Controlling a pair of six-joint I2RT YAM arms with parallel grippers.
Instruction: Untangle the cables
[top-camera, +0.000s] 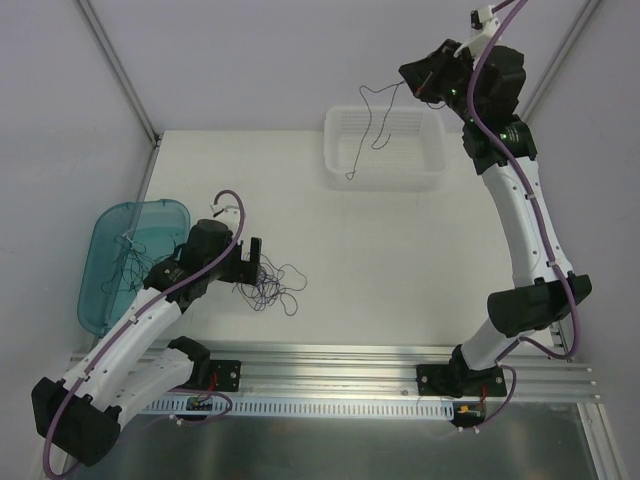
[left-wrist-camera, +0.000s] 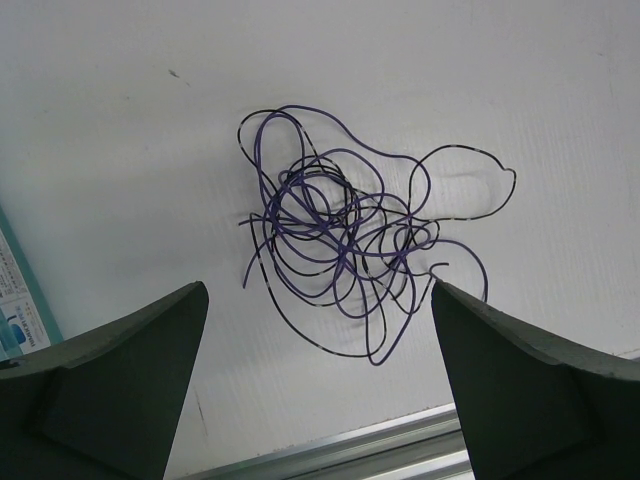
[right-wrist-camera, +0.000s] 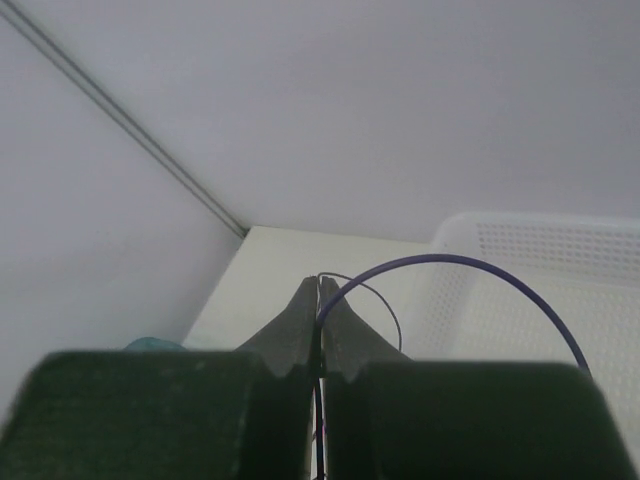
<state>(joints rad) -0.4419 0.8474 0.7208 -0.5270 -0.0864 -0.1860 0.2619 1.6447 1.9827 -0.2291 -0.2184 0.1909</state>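
Observation:
A tangled clump of thin purple and black cables (top-camera: 268, 285) lies on the white table; it also shows in the left wrist view (left-wrist-camera: 345, 240). My left gripper (top-camera: 250, 257) hovers just left of and above the clump, open and empty (left-wrist-camera: 320, 340). My right gripper (top-camera: 425, 85) is raised high over the white basket (top-camera: 384, 150), shut on one thin cable (top-camera: 375, 125) that hangs down over the basket. In the right wrist view the strand (right-wrist-camera: 450, 265) arcs out from between the closed fingers (right-wrist-camera: 320, 300).
A teal plastic tray (top-camera: 128, 262) at the left holds a few more thin strands (top-camera: 130, 262). An aluminium rail (top-camera: 340, 365) runs along the near table edge. White walls enclose the back and sides.

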